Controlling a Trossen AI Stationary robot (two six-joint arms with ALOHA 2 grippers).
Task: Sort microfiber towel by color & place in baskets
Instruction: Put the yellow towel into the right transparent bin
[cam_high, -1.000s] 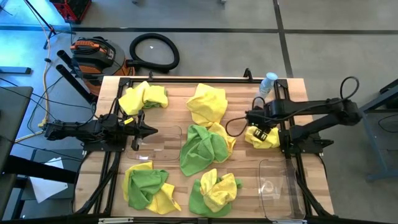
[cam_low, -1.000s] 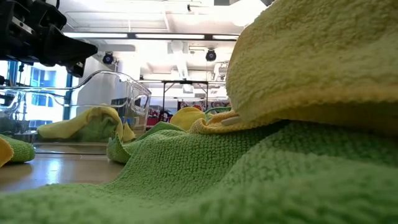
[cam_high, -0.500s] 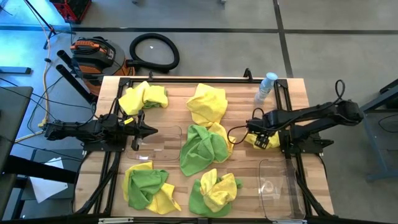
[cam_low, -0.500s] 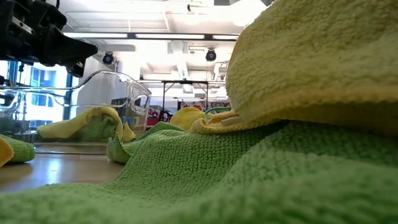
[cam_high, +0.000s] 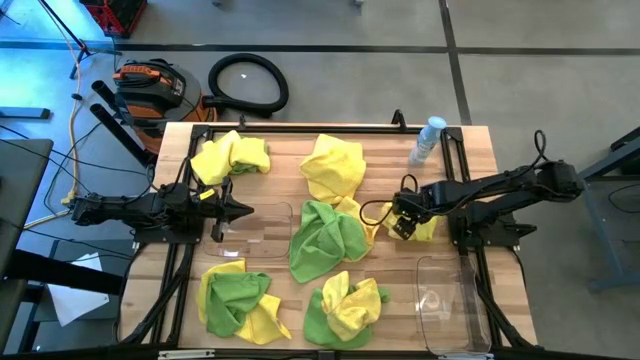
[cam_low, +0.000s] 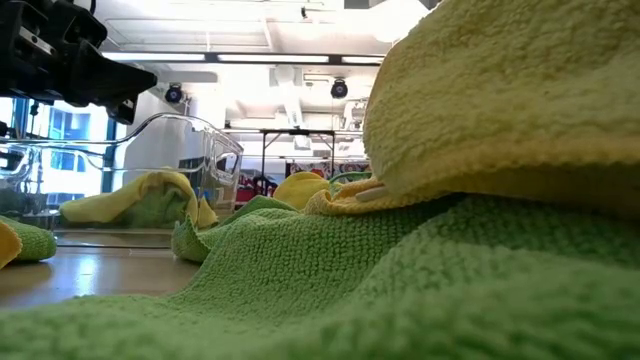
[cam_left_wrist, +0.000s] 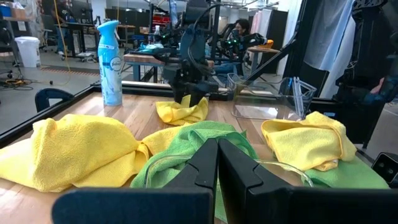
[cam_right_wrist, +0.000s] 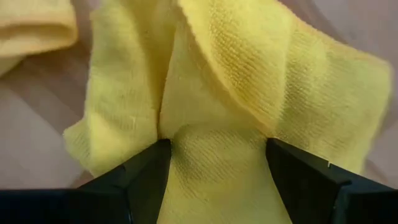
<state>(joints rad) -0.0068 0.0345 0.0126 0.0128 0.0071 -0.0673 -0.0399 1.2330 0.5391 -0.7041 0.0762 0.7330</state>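
Yellow and green microfiber towels lie in heaps on the wooden table: yellow ones (cam_high: 232, 155) (cam_high: 333, 165), a green one (cam_high: 325, 240), and mixed heaps (cam_high: 240, 300) (cam_high: 345, 305). One small yellow towel (cam_high: 430, 228) lies crumpled flat near the right edge. My right gripper (cam_high: 398, 224) (cam_right_wrist: 217, 168) is open and down on it. One clear basket (cam_high: 258, 228) sits left of the middle, the other (cam_high: 450, 300) at the near right. My left gripper (cam_high: 243, 210) (cam_left_wrist: 217, 152) is shut and waits at the left basket's edge. My right gripper comes at the small yellow towel from above, pointing down. Its open fingers (cam_right_wrist: 140, 174) stand one on each side of a raised fold (cam_right_wrist: 217, 140) in the cloth, their ends against the cloth. The towel lies slack on the table.
A spray bottle (cam_high: 430, 138) stands at the far right corner, just beyond the right arm. Black metal frames (cam_high: 470, 235) run along both table sides. Bare wood shows between the small yellow towel and the right basket. In the low view, cloth (cam_low: 450, 250) fills the foreground.
My right gripper has moved toward the near edge and a little to the left, coming down onto the small yellow towel. More of the towel is now covered by it. The left arm has kept still.
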